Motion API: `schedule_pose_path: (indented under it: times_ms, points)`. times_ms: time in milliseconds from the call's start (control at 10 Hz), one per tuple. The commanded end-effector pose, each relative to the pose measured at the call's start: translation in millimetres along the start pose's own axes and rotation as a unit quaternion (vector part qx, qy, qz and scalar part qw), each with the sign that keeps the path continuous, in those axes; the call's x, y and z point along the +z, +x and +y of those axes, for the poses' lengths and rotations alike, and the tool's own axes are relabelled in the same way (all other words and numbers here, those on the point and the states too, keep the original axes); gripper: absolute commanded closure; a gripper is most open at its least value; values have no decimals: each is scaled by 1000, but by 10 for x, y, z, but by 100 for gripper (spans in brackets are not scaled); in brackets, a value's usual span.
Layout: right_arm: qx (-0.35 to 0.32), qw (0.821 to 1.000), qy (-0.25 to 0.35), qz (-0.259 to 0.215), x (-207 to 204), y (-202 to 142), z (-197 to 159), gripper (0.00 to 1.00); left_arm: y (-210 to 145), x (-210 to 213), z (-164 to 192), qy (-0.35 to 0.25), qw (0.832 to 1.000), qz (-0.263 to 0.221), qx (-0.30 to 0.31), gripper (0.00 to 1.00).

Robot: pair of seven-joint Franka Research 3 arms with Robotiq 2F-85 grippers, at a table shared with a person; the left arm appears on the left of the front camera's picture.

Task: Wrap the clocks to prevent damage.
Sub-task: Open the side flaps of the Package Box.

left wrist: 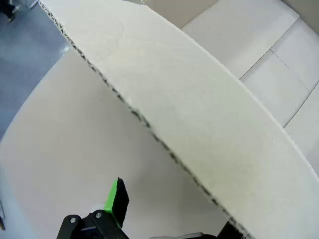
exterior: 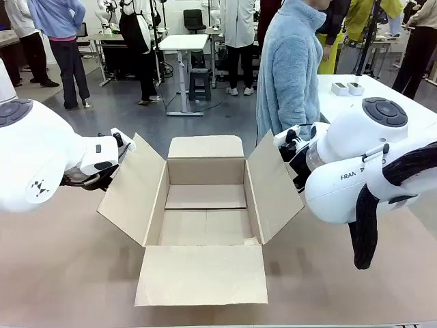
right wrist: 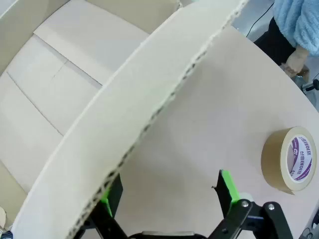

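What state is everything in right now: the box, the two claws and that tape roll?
Cardboard box: open, all four flaps spread outward.
Left gripper: open, at the edge of the left flap, not clamped.
Right gripper: open, at the edge of the right flap, not clamped.
Tape roll: on the table beside the box, untouched.

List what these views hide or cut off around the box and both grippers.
- Front view: fingertips of the left gripper, behind the left flap of the box; those of the right gripper, behind the right flap.
- Left wrist view: one of the two fingers shows; the flap's edge covers the other.
- Right wrist view: the print on the tape roll, too small to read.
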State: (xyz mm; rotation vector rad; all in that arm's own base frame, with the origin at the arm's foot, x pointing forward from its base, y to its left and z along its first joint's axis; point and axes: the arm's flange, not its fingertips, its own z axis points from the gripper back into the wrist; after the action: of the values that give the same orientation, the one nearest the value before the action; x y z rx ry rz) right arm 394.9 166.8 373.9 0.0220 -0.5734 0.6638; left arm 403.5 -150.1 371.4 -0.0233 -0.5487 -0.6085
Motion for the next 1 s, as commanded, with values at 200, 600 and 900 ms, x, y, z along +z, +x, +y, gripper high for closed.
schedule_pose_path:
  times_ms: [200,600,900]
  points:
    - [0,1000,0,0,0,0,0,0,0,0,-1,0,1000,0,0,0]
    - [0,1000,0,0,0,0,0,0,0,0,-1,0,1000,0,0,0]
    - [0,1000,0,0,0,0,0,0,0,0,-1,0,1000,0,0,0]
